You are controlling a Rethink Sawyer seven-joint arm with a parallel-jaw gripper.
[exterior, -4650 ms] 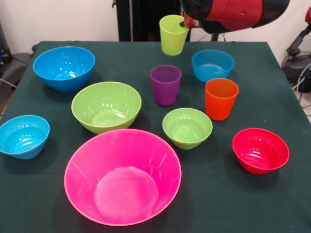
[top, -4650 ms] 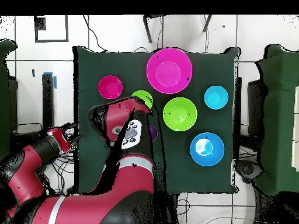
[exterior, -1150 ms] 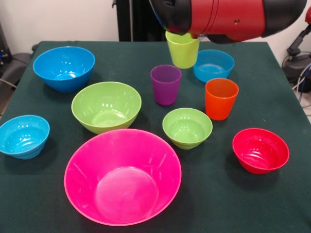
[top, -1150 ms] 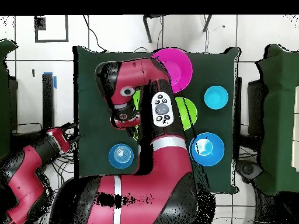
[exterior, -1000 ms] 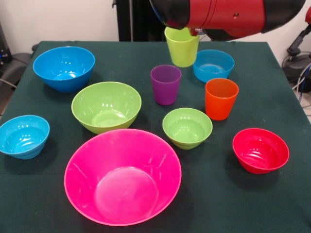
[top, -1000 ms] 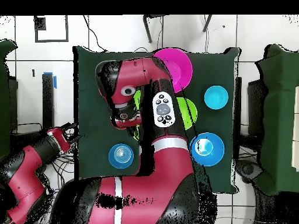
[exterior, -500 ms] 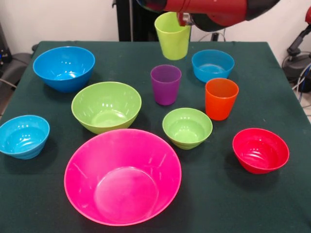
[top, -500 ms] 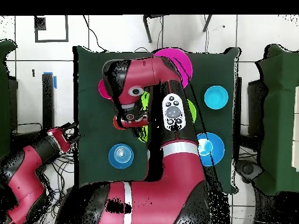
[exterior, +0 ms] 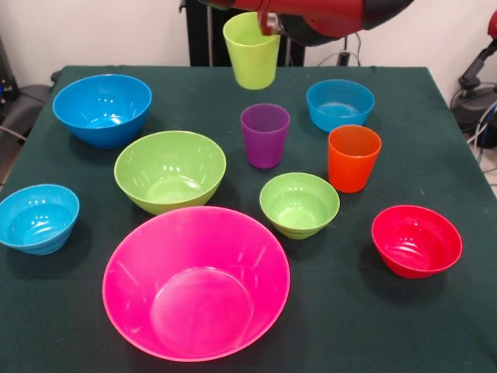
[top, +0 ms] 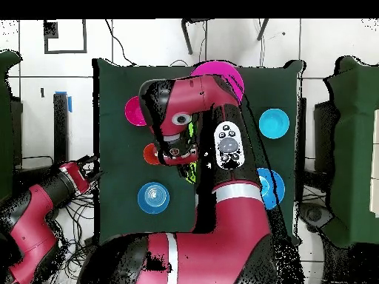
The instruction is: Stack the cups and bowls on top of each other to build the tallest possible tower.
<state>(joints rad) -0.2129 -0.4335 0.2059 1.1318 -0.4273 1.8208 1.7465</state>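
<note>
My gripper [exterior: 268,22] is shut on the rim of the lime green cup [exterior: 251,53] and holds it upright in the air, above and behind the purple cup [exterior: 265,136]. The orange cup [exterior: 354,158] stands to the right of the purple one. The bowls stand apart on the cloth: huge pink [exterior: 196,282], large green [exterior: 170,171], large blue [exterior: 102,109], small green [exterior: 299,204], red [exterior: 416,241], and light-blue ones at the back [exterior: 339,103] and far left [exterior: 39,217]. No tower shows; nothing is nested. In the overhead view the arm [top: 222,140] covers most of them.
The dark green table [exterior: 404,326] carries everything. Black posts [exterior: 210,31] rise behind its far edge. Cables and equipment [exterior: 474,101] lie off the right side.
The gripper has carried the lime green cup leftward and a little upward in the front view, from beside the back light-blue bowl to above the purple cup's far side.
</note>
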